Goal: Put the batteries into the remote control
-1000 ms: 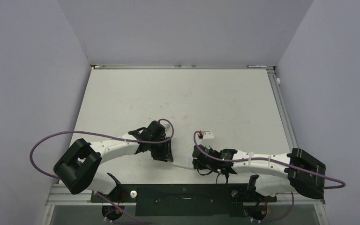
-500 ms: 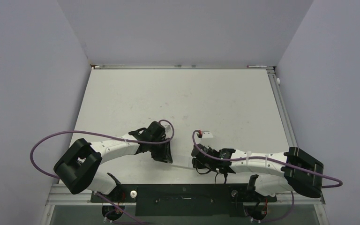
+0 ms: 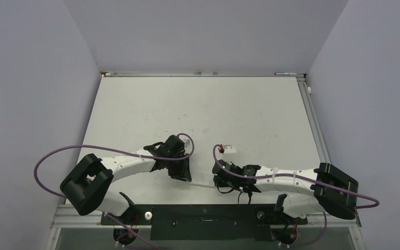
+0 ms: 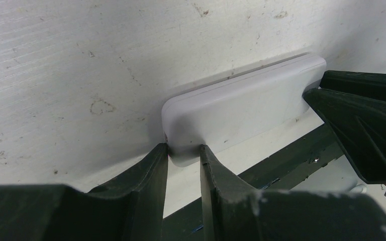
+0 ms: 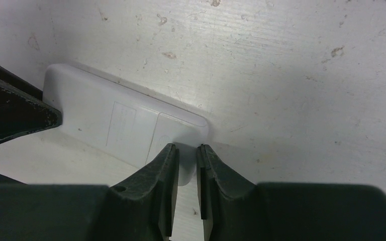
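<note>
Seen from above, two robot arms meet low over the near edge of a pale, scuffed bench [image 3: 198, 104]. Between them is the remote control [image 4: 241, 105], a slim white handset that shows from overhead as a pale, broad face with a thin bright near edge.

The left gripper [image 4: 183, 160] has its dark jaws closed on one short end of the remote control, one finger on each side of a rounded corner. The right gripper [image 5: 187, 155] has its jaws closed in the same way on the opposite end, with only a narrow gap between them. In the right wrist view the plain back faces the camera, with faint seams marking a panel that is probably the battery cover. The panel lies just by the right jaws.

No battery can be seen in any view. A tiny white plastic piece [image 3: 230, 150] just beyond the right gripper is the arm's own wrist camera mount.

The handset looks light, rigid and smooth-skinned, so it is likely to slip or pivot under a corner pinch. A hold across its thin sides at the end away from the cover would probably be steadier and would leave the panel free to slide. The thin plastic shell may flex or mark if squeezed hard.
</note>
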{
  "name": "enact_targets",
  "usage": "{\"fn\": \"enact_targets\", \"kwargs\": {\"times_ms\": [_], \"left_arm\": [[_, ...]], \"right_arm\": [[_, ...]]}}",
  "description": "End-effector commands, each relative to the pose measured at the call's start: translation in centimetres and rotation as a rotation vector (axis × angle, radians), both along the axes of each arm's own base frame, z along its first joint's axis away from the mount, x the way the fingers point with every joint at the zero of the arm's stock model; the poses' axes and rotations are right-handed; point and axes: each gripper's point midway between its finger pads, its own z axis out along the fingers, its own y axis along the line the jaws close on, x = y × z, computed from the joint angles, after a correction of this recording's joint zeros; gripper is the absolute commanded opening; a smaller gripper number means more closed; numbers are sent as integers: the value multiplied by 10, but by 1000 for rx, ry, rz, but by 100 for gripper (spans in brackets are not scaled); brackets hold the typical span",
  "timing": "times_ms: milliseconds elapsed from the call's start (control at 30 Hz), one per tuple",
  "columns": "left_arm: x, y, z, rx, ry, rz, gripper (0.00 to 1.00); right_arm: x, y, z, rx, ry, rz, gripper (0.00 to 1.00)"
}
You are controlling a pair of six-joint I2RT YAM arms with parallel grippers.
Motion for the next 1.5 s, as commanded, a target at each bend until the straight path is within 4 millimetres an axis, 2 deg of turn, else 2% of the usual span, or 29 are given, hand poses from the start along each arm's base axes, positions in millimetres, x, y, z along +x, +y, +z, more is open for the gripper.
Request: {"fn": "enact_targets", "kwargs": {"times_ms": [0, 267, 400, 500, 567, 700, 833, 1000, 1033, 1133, 1333, 1467], "left_arm": [[-2, -28, 11, -78, -20, -58, 20], [-4, -36, 12, -86, -24, -71, 18], [0, -30, 14, -43, -45, -63, 19], [6, -19, 17, 22, -71, -45, 28], [12, -11, 19, 66, -93, -27, 36], [24, 5, 28, 139, -129, 9, 47], [37, 15, 47, 162, -181, 49, 55], [47, 26, 80, 156, -254, 95, 67], [50, 31, 87, 162, -275, 111, 70], [54, 43, 108, 152, -331, 161, 76], [53, 73, 133, 94, -385, 310, 88], [46, 78, 137, 42, -392, 354, 91]], "right_arm": [[-15, 31, -6, 101, 64, 72, 18], [-24, 47, -4, 140, 77, 144, 18], [-16, 35, 1, 57, 42, 146, 18], [-3, 8, 7, -89, -18, 123, 21], [4, -2, 16, -149, -49, 117, 26], [16, -15, 36, -221, -114, 110, 38], [27, -20, 61, -210, -186, 104, 46], [32, -12, 85, -190, -254, 205, 66], [32, -9, 87, -186, -266, 247, 74], [28, 1, 87, -179, -280, 391, 86], [13, 24, 66, -147, -219, 650, 92], [14, 38, 49, -155, -182, 736, 95]]}}
